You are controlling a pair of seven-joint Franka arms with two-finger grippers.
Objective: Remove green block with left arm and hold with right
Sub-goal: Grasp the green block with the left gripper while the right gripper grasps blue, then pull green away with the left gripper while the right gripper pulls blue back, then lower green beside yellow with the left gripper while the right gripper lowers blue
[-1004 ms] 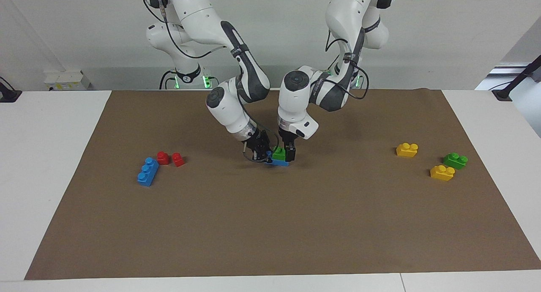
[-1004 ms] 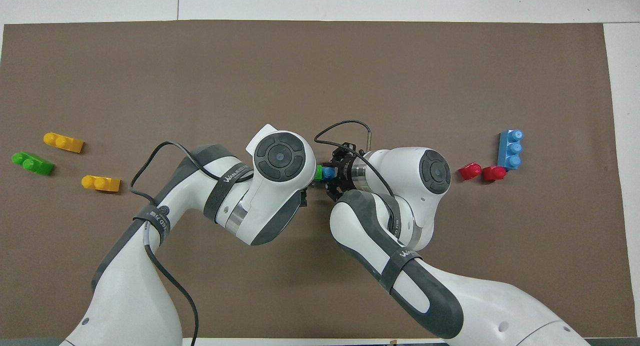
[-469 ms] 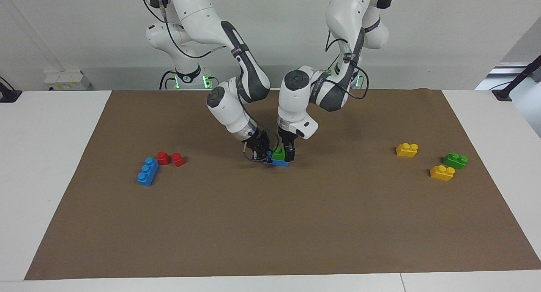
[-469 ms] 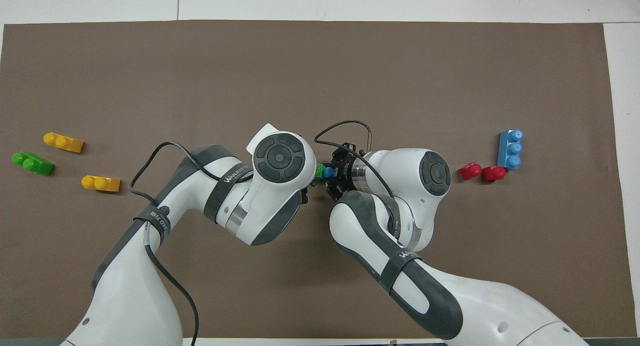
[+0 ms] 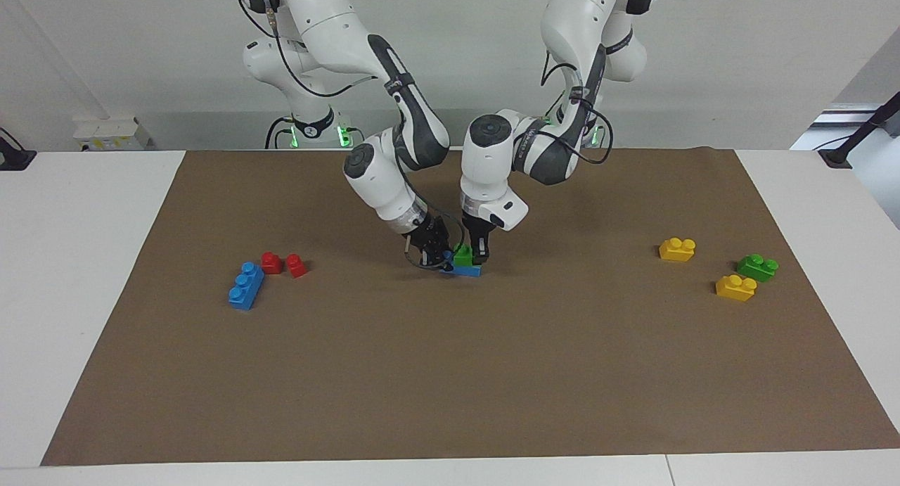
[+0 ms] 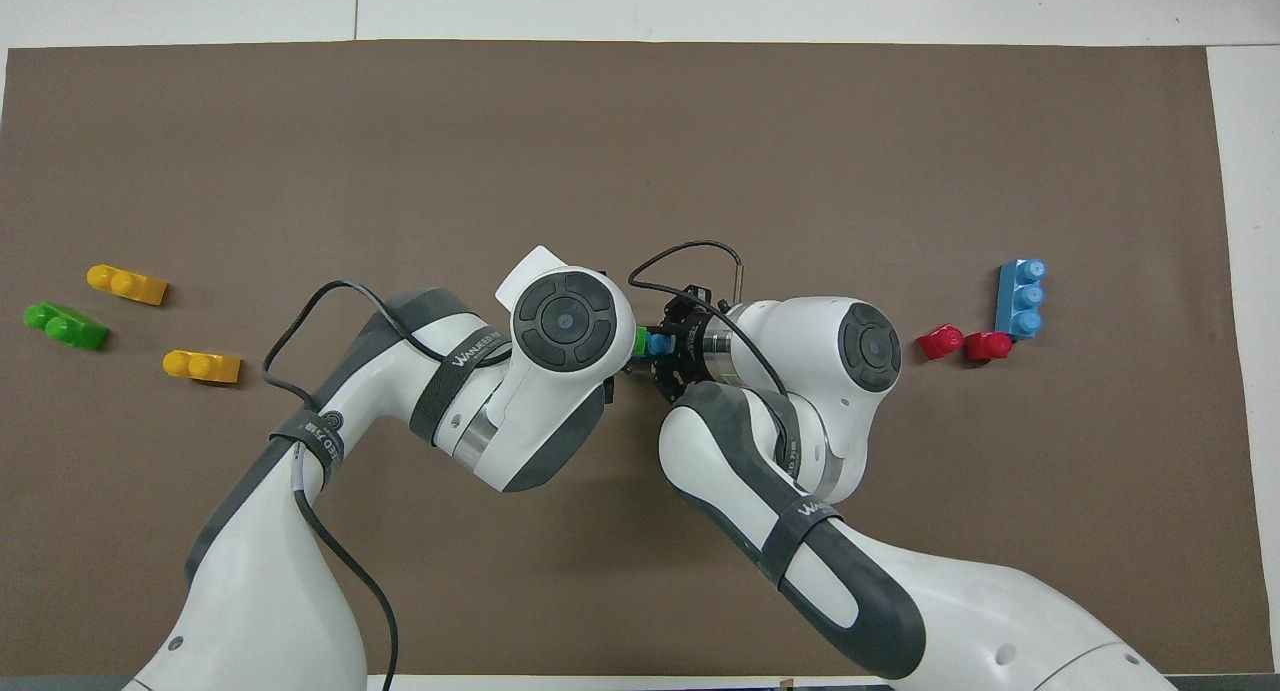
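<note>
The lime green block (image 5: 462, 256) sits on a flat blue brick (image 5: 470, 270) in the middle of the brown mat; a sliver of the block shows in the overhead view (image 6: 639, 341). My left gripper (image 5: 475, 252) comes straight down on the green block, its fingers closed against the block's sides. My right gripper (image 5: 434, 252) reaches in low and tilted from the right arm's end and is shut on the end of the blue brick, whose stud shows in the overhead view (image 6: 657, 345). In the overhead view both wrists cover most of the stack.
A darker green brick (image 5: 757, 267) and two yellow bricks (image 5: 677, 249) (image 5: 735, 288) lie toward the left arm's end. A blue three-stud brick (image 5: 245, 285) and two red pieces (image 5: 284, 264) lie toward the right arm's end. The brown mat (image 5: 450, 373) covers the table.
My left hand has closed on the green block. The green block, blue brick and right gripper have stayed in place.
</note>
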